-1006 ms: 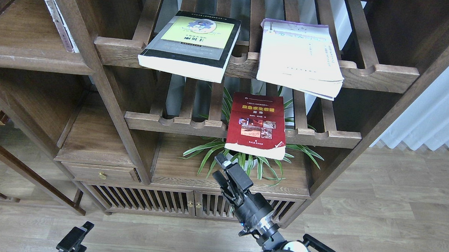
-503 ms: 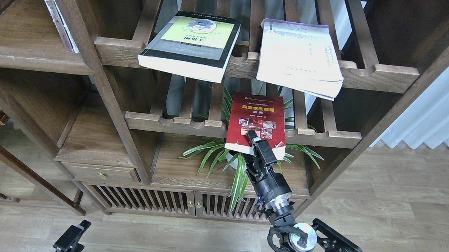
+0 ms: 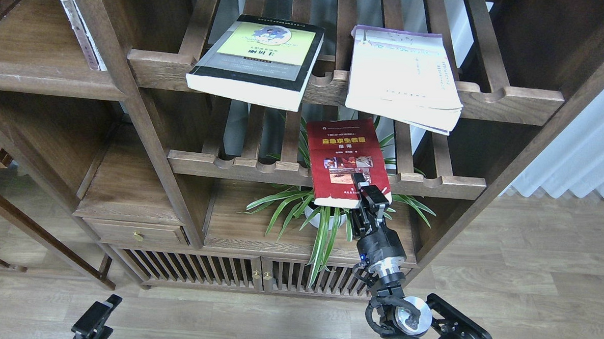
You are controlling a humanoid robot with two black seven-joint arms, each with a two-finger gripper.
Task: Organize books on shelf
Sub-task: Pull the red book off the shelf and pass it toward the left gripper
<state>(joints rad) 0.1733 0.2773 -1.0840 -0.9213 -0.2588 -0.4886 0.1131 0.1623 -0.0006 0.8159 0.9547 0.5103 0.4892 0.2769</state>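
Observation:
The red book (image 3: 344, 158) with a yellow title lies on the lower slatted rack (image 3: 241, 169), its front edge overhanging the rail. My right gripper (image 3: 364, 192) is closed on its front right corner, one finger over the cover. The thick black-bordered book (image 3: 258, 55) and the thin white book (image 3: 403, 74) lie flat on the upper slatted rack (image 3: 509, 99), both overhanging its front rail. A solid dark-brown shelf board (image 3: 32, 50) with a rounded front edge is at the upper left. My left gripper (image 3: 94, 322) is low at the bottom left, small and dark.
A green spider plant in a white pot (image 3: 325, 219) stands on the cabinet top right under the red book and beside my right wrist. A slanted upright post (image 3: 146, 127) separates the racks from the left shelves. A drawer (image 3: 136, 232) and slatted doors are below.
My right gripper moved from in front of the plant to the red book's front edge and closed on it. The red book has shifted back and turned slightly.

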